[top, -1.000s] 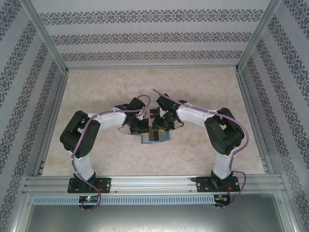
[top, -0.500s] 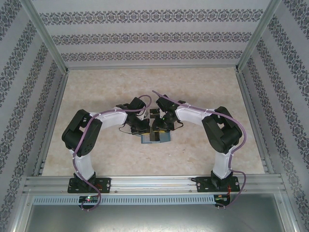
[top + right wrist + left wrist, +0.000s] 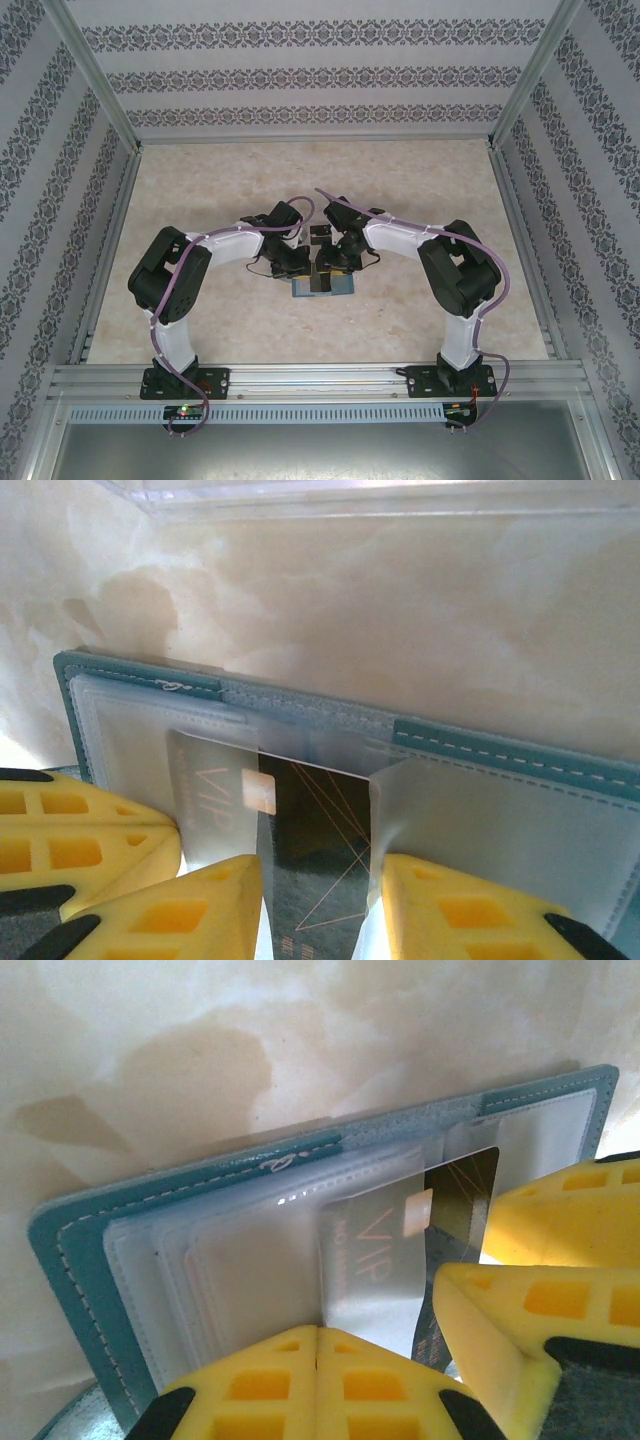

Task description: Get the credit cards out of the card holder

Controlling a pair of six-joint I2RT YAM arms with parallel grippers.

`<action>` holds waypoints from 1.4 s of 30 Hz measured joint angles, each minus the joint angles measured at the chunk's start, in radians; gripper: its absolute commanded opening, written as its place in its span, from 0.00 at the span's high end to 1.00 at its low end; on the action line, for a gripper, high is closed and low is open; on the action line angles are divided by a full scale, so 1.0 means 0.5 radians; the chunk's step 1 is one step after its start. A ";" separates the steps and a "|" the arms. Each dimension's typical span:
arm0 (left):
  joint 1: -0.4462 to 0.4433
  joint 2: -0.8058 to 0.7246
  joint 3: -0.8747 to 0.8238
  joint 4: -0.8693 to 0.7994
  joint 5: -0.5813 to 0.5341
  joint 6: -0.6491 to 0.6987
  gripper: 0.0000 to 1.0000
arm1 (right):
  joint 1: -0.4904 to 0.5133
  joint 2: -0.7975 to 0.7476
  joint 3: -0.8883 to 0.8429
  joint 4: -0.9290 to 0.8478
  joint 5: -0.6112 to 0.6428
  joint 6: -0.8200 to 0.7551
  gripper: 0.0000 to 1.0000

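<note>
- At the middle of the table [image 3: 200, 190], slightly toward its near edge, the card holder [image 3: 90, 1250] lies open and flat, clear sleeves up.
- A clear plastic piece [image 3: 380, 498] lies near it, apart.
- Both arms bend inward, wrists meeting above the holder.
- The left gripper [image 3: 317, 1355] has its fingers pressed together at the sleeves' edge, beside the sleeved VIP end of a dark card [image 3: 365, 1260].
- The right gripper [image 3: 322, 875] has its jaws apart astride the same card [image 3: 315, 820], which is partly out of its sleeve; whether they pinch it, I cannot tell.
</note>
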 measured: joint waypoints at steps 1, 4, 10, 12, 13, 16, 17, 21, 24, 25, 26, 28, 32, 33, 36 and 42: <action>0.000 0.000 0.000 0.000 0.000 0.000 1.00 | -0.004 0.002 0.000 0.000 -0.010 -0.001 0.60; 0.000 0.000 0.000 0.000 0.000 0.000 1.00 | -0.017 0.018 0.000 0.000 -0.032 -0.002 0.60; 0.000 0.000 0.000 0.000 0.000 0.000 1.00 | -0.043 0.017 -0.030 0.051 -0.106 -0.005 0.62; 0.000 0.000 0.000 0.000 0.000 0.000 1.00 | -0.056 0.005 -0.055 0.085 -0.154 0.000 0.64; 0.000 0.000 0.000 0.000 0.000 0.000 1.00 | -0.068 -0.002 -0.072 0.103 -0.175 0.001 0.64; 0.000 0.000 0.000 0.000 0.000 0.000 1.00 | -0.082 -0.032 -0.117 0.159 -0.219 0.012 0.65; 0.000 0.000 0.000 0.000 0.000 0.000 1.00 | -0.082 -0.047 -0.134 0.175 -0.236 0.017 0.66; 0.000 0.000 0.000 0.000 0.000 0.000 1.00 | -0.092 -0.113 -0.175 0.237 -0.317 0.055 0.67; 0.000 0.000 0.000 -0.001 0.000 0.000 1.00 | -0.092 -0.155 -0.192 0.288 -0.369 0.078 0.69; 0.000 0.000 0.000 -0.001 0.000 0.000 1.00 | -0.092 -0.166 -0.196 0.301 -0.385 0.085 0.71; 0.000 0.000 0.000 -0.001 0.000 0.000 1.00 | -0.092 -0.172 -0.197 0.310 -0.397 0.096 0.72; 0.000 0.000 0.000 -0.002 -0.001 0.000 1.00 | -0.095 -0.176 -0.197 0.324 -0.408 0.105 0.75; 0.000 0.000 0.000 -0.004 -0.001 0.000 1.00 | -0.096 -0.176 -0.205 0.330 -0.414 0.108 0.84; 0.000 0.000 0.000 -0.005 -0.002 0.000 1.00 | -0.100 -0.176 -0.208 0.330 -0.414 0.110 0.86; 0.000 0.000 0.000 -0.005 -0.002 0.000 1.00 | -0.108 -0.176 -0.213 0.327 -0.411 0.107 0.88; 0.000 0.000 0.000 -0.005 -0.002 0.000 1.00 | -0.108 -0.176 -0.213 0.291 -0.359 0.078 0.91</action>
